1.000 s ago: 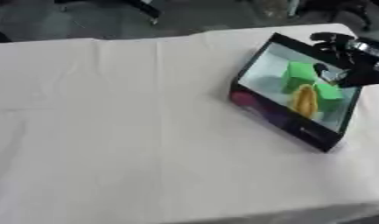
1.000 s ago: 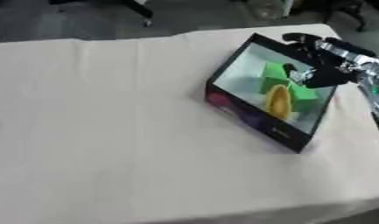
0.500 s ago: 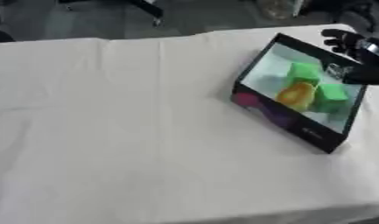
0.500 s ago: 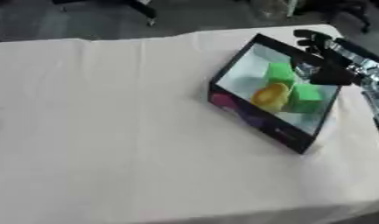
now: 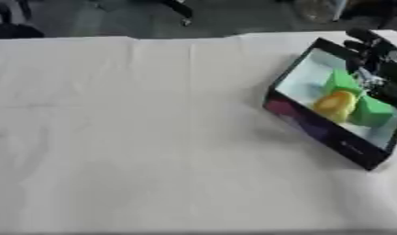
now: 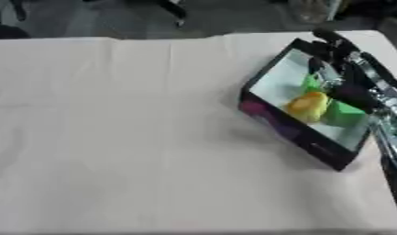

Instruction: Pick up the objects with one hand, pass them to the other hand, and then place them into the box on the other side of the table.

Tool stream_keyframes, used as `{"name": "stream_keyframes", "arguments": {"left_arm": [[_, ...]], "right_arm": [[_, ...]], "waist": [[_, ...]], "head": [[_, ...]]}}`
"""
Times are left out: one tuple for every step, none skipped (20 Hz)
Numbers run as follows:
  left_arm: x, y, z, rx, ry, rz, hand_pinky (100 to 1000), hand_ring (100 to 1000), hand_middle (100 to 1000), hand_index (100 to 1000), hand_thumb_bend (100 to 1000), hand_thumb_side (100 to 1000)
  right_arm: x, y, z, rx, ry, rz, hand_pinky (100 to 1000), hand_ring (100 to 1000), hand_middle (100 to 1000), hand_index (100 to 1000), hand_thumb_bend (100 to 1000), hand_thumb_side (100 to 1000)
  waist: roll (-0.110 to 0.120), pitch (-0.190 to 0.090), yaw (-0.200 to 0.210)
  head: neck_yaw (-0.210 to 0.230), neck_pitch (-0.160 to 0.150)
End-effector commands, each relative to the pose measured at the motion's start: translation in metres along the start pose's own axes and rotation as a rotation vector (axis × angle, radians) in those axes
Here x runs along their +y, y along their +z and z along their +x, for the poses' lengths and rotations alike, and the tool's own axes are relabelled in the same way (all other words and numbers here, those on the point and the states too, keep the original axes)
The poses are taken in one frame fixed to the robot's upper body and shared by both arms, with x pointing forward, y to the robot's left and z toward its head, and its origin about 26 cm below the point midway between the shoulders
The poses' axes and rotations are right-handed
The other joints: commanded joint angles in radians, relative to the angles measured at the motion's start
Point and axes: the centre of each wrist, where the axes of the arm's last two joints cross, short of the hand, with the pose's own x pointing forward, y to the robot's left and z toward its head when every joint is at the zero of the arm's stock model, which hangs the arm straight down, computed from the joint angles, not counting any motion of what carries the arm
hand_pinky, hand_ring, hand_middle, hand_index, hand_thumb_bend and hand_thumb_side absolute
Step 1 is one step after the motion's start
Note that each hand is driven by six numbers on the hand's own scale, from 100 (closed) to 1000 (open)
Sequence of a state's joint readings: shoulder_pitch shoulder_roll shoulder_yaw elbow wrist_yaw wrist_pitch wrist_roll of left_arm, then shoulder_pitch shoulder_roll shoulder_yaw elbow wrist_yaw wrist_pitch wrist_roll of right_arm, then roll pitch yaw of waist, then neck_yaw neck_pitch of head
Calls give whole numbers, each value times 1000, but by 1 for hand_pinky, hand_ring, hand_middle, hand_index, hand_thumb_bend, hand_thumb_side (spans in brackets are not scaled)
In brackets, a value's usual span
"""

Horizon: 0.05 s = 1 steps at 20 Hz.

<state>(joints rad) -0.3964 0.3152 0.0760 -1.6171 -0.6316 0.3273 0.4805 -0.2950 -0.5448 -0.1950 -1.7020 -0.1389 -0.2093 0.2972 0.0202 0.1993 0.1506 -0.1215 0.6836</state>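
A black box (image 5: 312, 127) with a pale inside lies at the right of the table. In it are a yellow-orange rounded object (image 5: 333, 104) and two green pieces, one (image 5: 342, 81) behind the yellow one and one (image 5: 374, 112) to its right. My right hand (image 6: 350, 73) hangs over the box's far right rim, fingers spread and relaxed with nothing between them, just beside the rear green piece. The right forearm runs off the right edge. My left hand shows in neither view.
A cream cloth (image 5: 137, 137) covers the table from the left edge to the box. The table's far edge (image 5: 153, 38) borders a dark floor with chair legs (image 5: 179, 8). The near edge runs along the bottom.
The right hand has risen a little over the box's far right rim. The yellow object now lies free in the box. The camera has shifted slightly.
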Motion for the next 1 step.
{"name": "stream_keyframes", "arguments": {"left_arm": [[2, 1, -5, 8, 72, -52, 862, 786, 730, 988, 412, 650]], "right_arm": [[-4, -2, 9, -21, -45, -23, 1000, 1000, 1000, 1000, 100, 522]], "waist": [[10, -42, 5]], "head": [[17, 1]]}}
